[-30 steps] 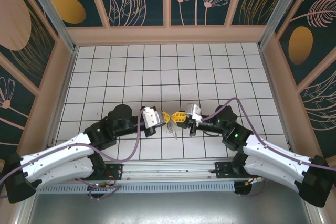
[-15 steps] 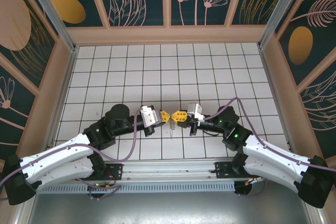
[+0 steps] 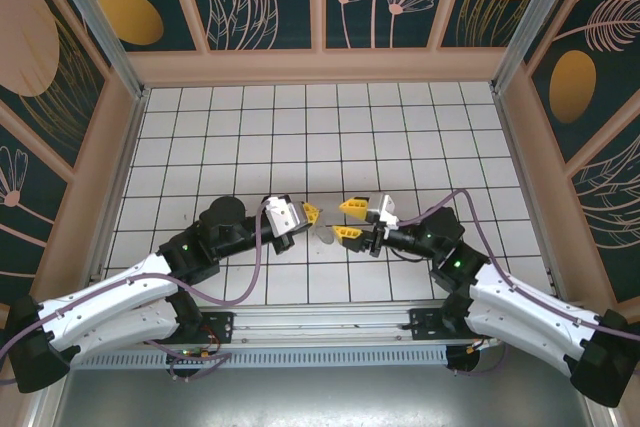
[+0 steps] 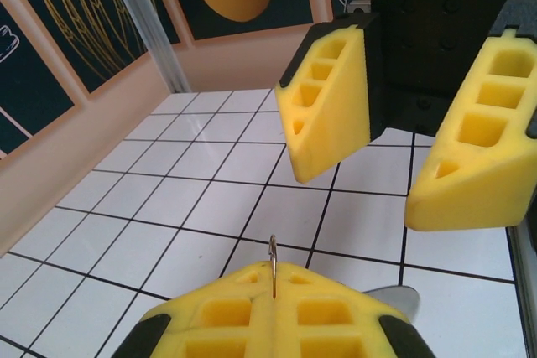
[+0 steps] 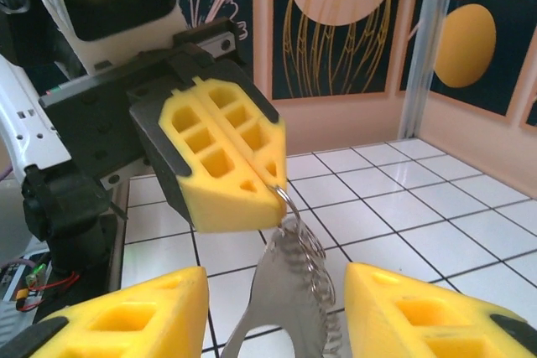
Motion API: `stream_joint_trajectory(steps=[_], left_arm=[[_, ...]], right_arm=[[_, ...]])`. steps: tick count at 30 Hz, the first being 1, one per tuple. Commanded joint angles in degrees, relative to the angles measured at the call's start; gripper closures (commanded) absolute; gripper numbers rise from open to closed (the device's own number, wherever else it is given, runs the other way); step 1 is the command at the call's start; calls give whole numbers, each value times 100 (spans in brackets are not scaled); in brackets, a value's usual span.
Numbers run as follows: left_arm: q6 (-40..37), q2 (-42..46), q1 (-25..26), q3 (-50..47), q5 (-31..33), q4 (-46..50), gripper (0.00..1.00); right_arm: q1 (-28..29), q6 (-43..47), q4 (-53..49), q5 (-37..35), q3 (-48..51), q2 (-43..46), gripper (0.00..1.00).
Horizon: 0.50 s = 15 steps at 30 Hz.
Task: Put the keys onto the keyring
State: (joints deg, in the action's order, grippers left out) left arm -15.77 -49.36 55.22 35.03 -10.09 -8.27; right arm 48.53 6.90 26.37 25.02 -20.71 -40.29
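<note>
Left claw [image 3: 310, 213] is clamped tight, its two halves pressed flat together, with a thin wire end of the keyring [image 5: 270, 295] nipped right at the tips. The rest of it, tan-grey loop and silvery coil, dangles free below. From above, that dangle sits at about 5 o'clock off the left tips, over the tiles, in the gap between the two arms. Right claw [image 3: 343, 218] faces in from 3 o'clock, near it but apart.

Step in hand, as I read it: getting a second hold on the ring so it can be steadied or spread for threading. To do that well, the right claw wants to come in level and slow and centre the hanging loop between its pads. It should close on the flat of the loop, not on the springy coil, which could slip or twist. The left must grip firmly meanwhile, since its bite on that wire is tiny.

Now the right claw itself: wide open, yellow fingers [image 5: 424, 316] spread, the loop hanging just ahead of the gap between them. It touches nothing and holds nothing.
</note>
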Motion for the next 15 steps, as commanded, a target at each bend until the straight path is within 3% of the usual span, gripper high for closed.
stream_joint_trajectory(steps=[1,7,15], left_arm=[[-83,87,-20,115,58,59,100],[-238,-183,-24,440,51,615,100],[-308,-288,-23,494,-64,678,100]], right_arm=[[-119,-140,-55,-158,57,79,54],[-160,4,8,46,33,-13,58],[-151,174,17,262,-27,-266,61]])
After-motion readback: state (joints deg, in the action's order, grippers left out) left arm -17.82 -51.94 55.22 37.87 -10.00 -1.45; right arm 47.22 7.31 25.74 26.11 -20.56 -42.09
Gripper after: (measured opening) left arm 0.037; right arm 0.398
